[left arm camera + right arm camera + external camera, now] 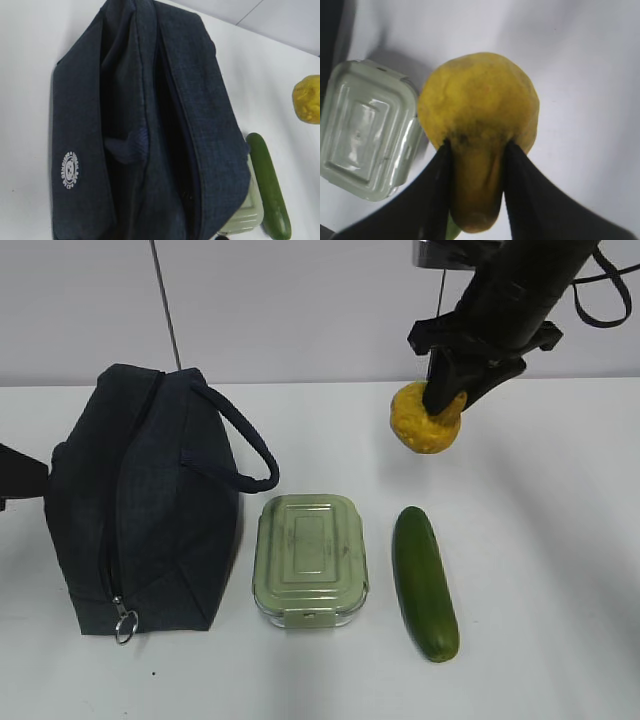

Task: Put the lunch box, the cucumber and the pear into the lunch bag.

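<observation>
Pear [428, 420] hung pinched between the closed fingers of the right gripper [476, 150], off the table; lunch box [310, 558] and cucumber [425, 582] lay beside the unzipped lunch bag [140, 500]; nothing was packed yet; left gripper was beside the lunch bag

White tabletop [560, 570], pale wall [300, 300], even light
</observation>
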Motion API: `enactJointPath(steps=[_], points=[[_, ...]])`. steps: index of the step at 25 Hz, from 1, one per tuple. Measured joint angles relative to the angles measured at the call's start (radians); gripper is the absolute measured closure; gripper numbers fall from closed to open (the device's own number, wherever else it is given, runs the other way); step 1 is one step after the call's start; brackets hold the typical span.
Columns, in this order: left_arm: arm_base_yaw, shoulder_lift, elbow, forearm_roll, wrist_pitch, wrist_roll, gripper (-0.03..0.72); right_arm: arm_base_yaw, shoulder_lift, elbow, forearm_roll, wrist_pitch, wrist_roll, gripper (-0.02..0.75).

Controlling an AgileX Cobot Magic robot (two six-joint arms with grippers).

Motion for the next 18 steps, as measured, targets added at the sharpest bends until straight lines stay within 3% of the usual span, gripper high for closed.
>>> enactJointPath(steps=[6, 9, 13, 18], points=[[0.000, 0.153, -0.009, -0.016, -0.022, 0.042, 0.357, 0.000, 0.000, -0.003, 0.068, 0.000, -0.002, 0.487], [0.000, 0.184, -0.010, -0.021, -0.035, 0.051, 0.456, 0.000, 0.000, -0.003, 0.107, 0.000, -0.013, 0.487], [0.000, 0.189, -0.011, -0.051, -0.040, 0.106, 0.658, 0.000, 0.000, -0.003, 0.226, 0.000, -0.085, 0.487], [-0.009, 0.189, -0.011, -0.163, -0.048, 0.162, 0.698, 0.000, 0.000, -0.003, 0.424, 0.000, -0.184, 0.487]])
